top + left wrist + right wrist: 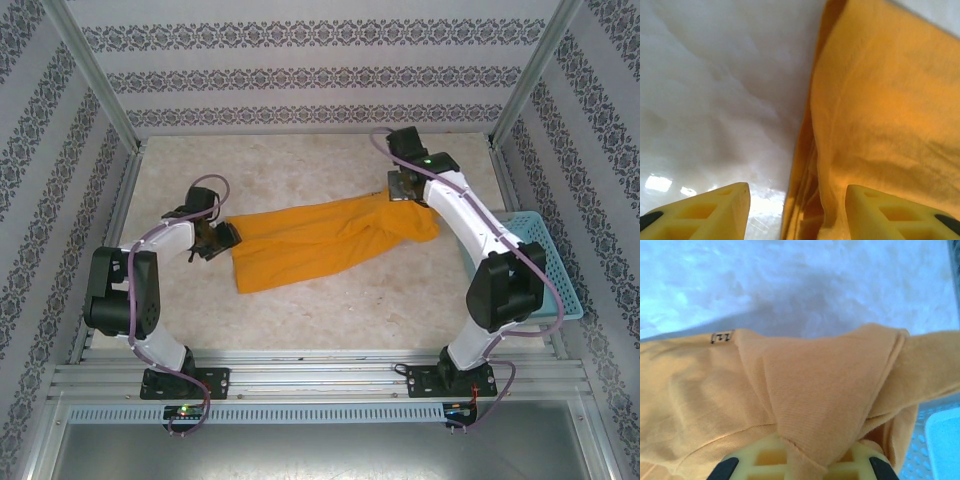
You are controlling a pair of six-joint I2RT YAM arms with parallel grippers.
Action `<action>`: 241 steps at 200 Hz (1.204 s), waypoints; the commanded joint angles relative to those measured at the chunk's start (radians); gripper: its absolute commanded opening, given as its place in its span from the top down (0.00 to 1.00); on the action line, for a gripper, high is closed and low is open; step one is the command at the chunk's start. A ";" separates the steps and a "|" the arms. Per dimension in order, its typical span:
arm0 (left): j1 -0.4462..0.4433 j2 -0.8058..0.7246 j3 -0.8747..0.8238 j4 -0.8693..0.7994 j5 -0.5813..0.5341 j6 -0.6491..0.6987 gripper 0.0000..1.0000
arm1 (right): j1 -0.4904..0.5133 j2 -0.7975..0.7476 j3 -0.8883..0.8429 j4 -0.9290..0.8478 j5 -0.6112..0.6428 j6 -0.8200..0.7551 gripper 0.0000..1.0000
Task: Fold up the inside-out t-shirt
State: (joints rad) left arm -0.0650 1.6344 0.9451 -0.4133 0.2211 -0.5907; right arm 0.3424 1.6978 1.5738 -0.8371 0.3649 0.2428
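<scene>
The inside-out t-shirt (pixel 330 240) is mustard-orange and lies stretched in a long band across the table, from lower left to upper right. My left gripper (pixel 215 238) sits at its left end. In the left wrist view this gripper (pixel 797 212) is open, and its yellow fingers (pixel 715 210) straddle the layered edge of the t-shirt (pixel 880 110). My right gripper (pixel 405 185) is at the shirt's far right end. In the right wrist view the right gripper (pixel 805 465) is shut on a bunched fold of the t-shirt (pixel 825 390). A small dark print (pixel 722 336) shows on the cloth.
A light-blue plastic basket (pixel 545 265) stands at the table's right edge, beside the right arm, and its corner (pixel 945 445) shows in the right wrist view. Patterned walls and metal posts ring the pale tabletop (pixel 300 170). Bare table lies behind and in front of the shirt.
</scene>
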 commanded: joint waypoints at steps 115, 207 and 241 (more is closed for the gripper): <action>-0.030 -0.069 -0.219 0.235 0.067 -0.115 0.60 | 0.502 0.428 0.532 -0.200 -0.110 0.184 1.00; -0.029 -0.058 -0.294 0.340 0.130 -0.141 0.73 | 0.576 0.566 0.640 -0.018 -0.366 0.377 1.00; -0.028 -0.057 -0.319 0.379 0.142 -0.158 0.76 | 0.584 0.576 0.625 0.048 -0.427 0.430 1.00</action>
State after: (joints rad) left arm -0.0765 1.5364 0.6693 -0.1051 0.2626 -0.7174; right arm 0.9127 2.2620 2.1815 -0.8764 0.0143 0.6048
